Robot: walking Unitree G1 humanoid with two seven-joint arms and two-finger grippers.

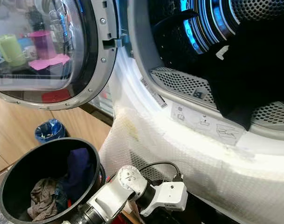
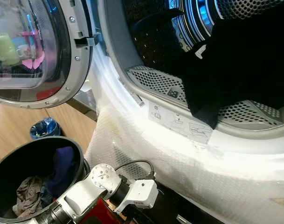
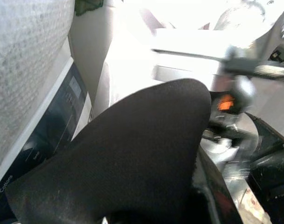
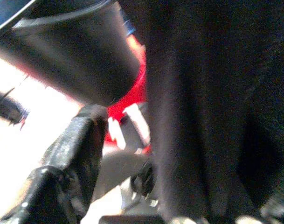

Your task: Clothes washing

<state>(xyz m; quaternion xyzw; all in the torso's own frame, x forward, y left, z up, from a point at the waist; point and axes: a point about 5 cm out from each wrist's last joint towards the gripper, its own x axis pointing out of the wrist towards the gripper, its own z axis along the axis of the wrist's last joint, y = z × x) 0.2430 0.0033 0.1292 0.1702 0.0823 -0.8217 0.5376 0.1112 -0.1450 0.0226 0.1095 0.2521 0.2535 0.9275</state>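
A black garment hangs out of the open mouth of a front-loading washing machine, draped over the lower rim of the drum opening, with a small white tag on it. Behind it the perforated metal drum glows with blue light. The machine's white front is wrapped in bubble wrap, and a sticker with small pictograms sits just under the opening.

The round glass door stands swung open on the robot's left, its glass reflecting green and pink things from the room.

Low on the left stands a black laundry basket holding more clothes: a brownish crumpled piece and a dark blue one leaning against the inner wall. Beyond the basket, on the wooden floor, sits a small bin with a blue liner.

The left arm, silver with a white wrist unit and a black cable, reaches low between the basket and the machine front. The left gripper's state cannot be told: the left wrist view is mostly blocked by a dark curved surface, with the machine's control panel beside it.

The right wrist view is dark and blurred, with black cloth close to the lens, a patch of red and part of one black finger; whether the right fingers are clenched or released cannot be told.
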